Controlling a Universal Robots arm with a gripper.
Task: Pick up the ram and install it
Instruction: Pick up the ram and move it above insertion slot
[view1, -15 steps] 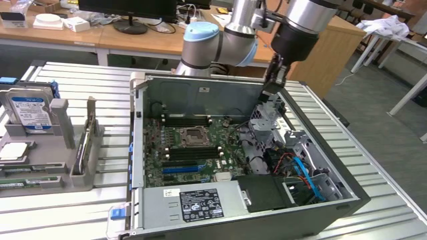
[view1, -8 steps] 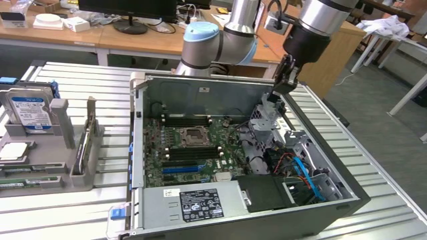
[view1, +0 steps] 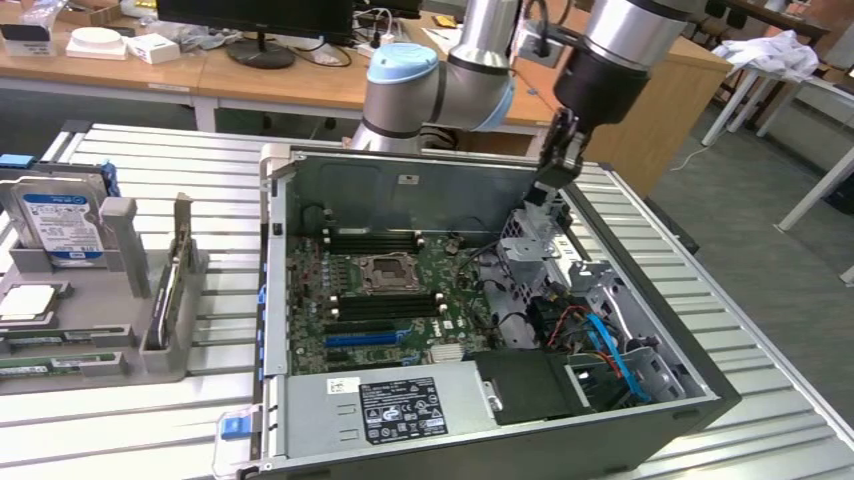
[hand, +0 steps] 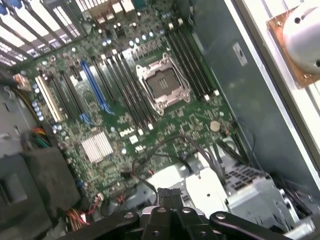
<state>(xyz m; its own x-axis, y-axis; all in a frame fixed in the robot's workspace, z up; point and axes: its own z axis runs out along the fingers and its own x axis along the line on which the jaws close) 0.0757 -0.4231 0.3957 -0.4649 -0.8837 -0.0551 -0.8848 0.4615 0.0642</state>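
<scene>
The open computer case (view1: 280, 300) lies on the slatted table with its green motherboard (view1: 387, 300) facing up. Black memory slots (view1: 384, 307) run on both sides of the bare CPU socket (view1: 388, 268); in the wrist view the slots (hand: 125, 85) flank the socket (hand: 162, 82). A green stick that looks like the ram (view1: 54, 366) lies in the grey holder at the exterior view's left, far from the arm. My gripper (view1: 550, 190) hangs over the case's drive cage, pointing down. In the wrist view the gripper (hand: 169, 194) is shut with nothing seen in it.
The grey holder (view1: 127, 320) also carries a hard drive (view1: 60, 225) standing upright and a thin upright card (view1: 170, 285). Inside the case sit a power supply (view1: 387, 405), a metal drive cage (view1: 541, 240) and loose cables (view1: 601, 335). A desk with a monitor stands behind.
</scene>
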